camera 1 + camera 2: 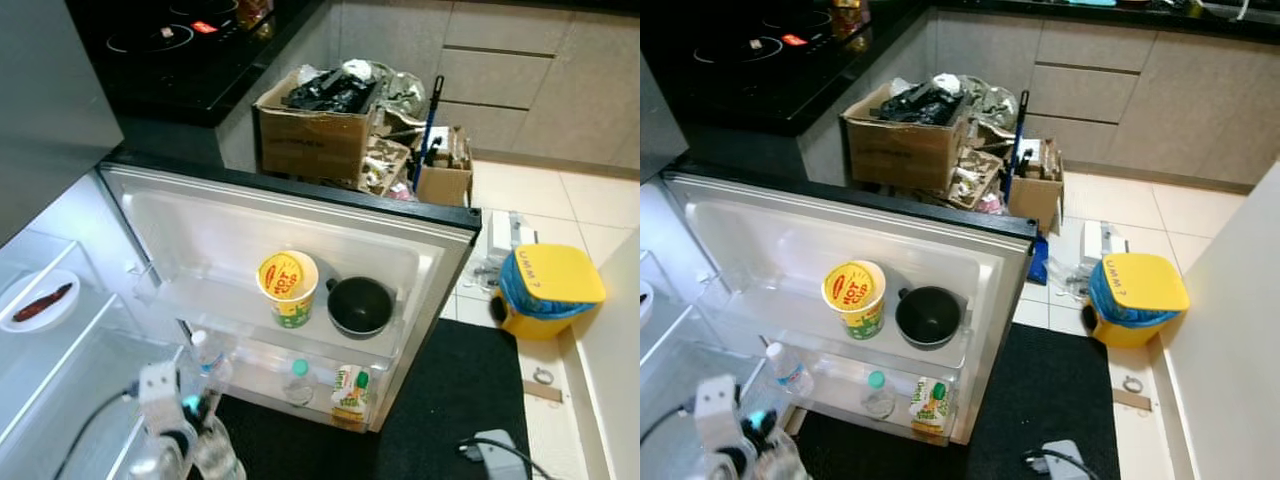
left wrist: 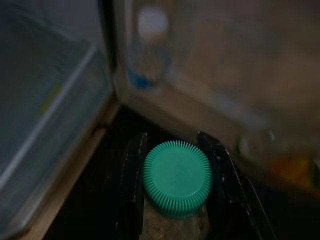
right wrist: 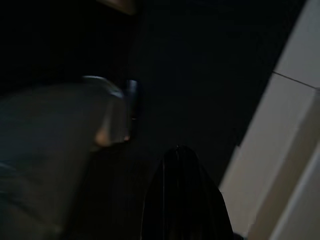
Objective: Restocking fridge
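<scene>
My left gripper (image 2: 172, 146) is shut on a clear bottle with a ribbed green cap (image 2: 177, 178), its black fingers (image 2: 133, 170) pressed on either side just below the cap. In the left eye view that bottle (image 1: 218, 455) hangs low, in front of the open fridge door (image 1: 300, 215). The door's upper shelf carries a yellow cup of noodles (image 1: 287, 287) and a black bowl (image 1: 360, 305). On the lower shelf stand a white-capped bottle (image 1: 205, 355), a green-capped bottle (image 1: 298, 380) and a juice carton (image 1: 350, 392). The right wrist view is dark, with one black finger (image 3: 182, 200) over the floor.
Inside the fridge at left, a white plate (image 1: 40, 302) lies on a glass shelf. A cardboard box of rubbish (image 1: 315, 125) and a smaller box (image 1: 445, 175) stand behind the door. A yellow bin (image 1: 545, 290) sits on the tiles at right, beside a black mat (image 1: 460, 390).
</scene>
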Controlling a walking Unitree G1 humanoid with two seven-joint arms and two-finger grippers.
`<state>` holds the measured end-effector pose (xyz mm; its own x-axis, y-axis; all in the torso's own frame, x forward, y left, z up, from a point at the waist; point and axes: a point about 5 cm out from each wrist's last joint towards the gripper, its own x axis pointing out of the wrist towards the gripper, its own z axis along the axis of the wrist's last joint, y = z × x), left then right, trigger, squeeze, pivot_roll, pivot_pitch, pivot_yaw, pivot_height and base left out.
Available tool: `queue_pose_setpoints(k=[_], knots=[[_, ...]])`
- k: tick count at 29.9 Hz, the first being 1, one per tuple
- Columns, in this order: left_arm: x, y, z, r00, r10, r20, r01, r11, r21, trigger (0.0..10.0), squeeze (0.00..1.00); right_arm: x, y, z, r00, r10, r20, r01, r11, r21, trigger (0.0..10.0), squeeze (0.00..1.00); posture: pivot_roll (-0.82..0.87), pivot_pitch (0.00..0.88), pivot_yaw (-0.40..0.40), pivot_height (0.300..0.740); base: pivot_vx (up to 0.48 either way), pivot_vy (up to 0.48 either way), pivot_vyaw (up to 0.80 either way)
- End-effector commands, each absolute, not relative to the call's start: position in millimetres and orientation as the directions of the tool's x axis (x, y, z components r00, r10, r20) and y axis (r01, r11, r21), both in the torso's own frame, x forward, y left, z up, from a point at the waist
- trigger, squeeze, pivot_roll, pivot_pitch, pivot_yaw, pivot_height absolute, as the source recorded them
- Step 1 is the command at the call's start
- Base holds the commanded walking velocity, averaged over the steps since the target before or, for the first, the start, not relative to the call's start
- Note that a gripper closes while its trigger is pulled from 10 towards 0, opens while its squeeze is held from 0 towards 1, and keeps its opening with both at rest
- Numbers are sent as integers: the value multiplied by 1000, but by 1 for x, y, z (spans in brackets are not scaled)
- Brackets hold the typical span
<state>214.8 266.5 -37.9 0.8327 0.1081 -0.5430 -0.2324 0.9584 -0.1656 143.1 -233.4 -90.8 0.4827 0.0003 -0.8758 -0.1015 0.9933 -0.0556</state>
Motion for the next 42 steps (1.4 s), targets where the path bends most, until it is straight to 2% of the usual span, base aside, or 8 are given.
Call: queue_pose_setpoints(k=[1,6,8,11,17,27,37,42], knots=[[214,276,-34,837,133,-530,-250,956,-155,10000,0,144,-234,-90,493,-3,-870,-80,996,-49,10000,0,-38,67,-16,740,0,0,0],[227,288,-18,876,172,-451,-266,952,-154,10000,0,143,-241,-89,500,-14,-866,-27,999,-32,10000,0,-41,73,-15,740,0,0,0],[239,290,-5,910,182,-372,-265,947,-185,10000,0,140,-244,-89,477,-24,-879,-17,999,-37,10000,0,-41,74,-14,731,0,0,0],[242,290,-3,917,181,-356,-263,945,-196,10000,0,140,-244,-89,475,-20,-880,-13,999,-29,10000,0,-41,74,-14,726,0,0,0],[266,283,20,975,66,-211,-130,944,-304,10000,0,146,-249,-85,499,-3,-867,-2,1000,-4,10000,0,-45,78,-11,696,0,0,0],[271,284,28,985,-14,-171,-43,946,-323,10000,0,149,-248,-84,506,14,-862,-2,1000,15,10000,0,-43,81,-8,661,0,0,0],[267,278,26,978,-160,-135,94,912,-399,10000,0,152,-245,-84,512,40,-858,-13,999,39,10000,0,-42,84,-11,621,0,0,0],[268,276,28,975,-186,-123,125,911,-394,10000,0,156,-245,-81,543,49,-839,4,998,60,10000,0,-42,85,-11,611,0,0,0]])
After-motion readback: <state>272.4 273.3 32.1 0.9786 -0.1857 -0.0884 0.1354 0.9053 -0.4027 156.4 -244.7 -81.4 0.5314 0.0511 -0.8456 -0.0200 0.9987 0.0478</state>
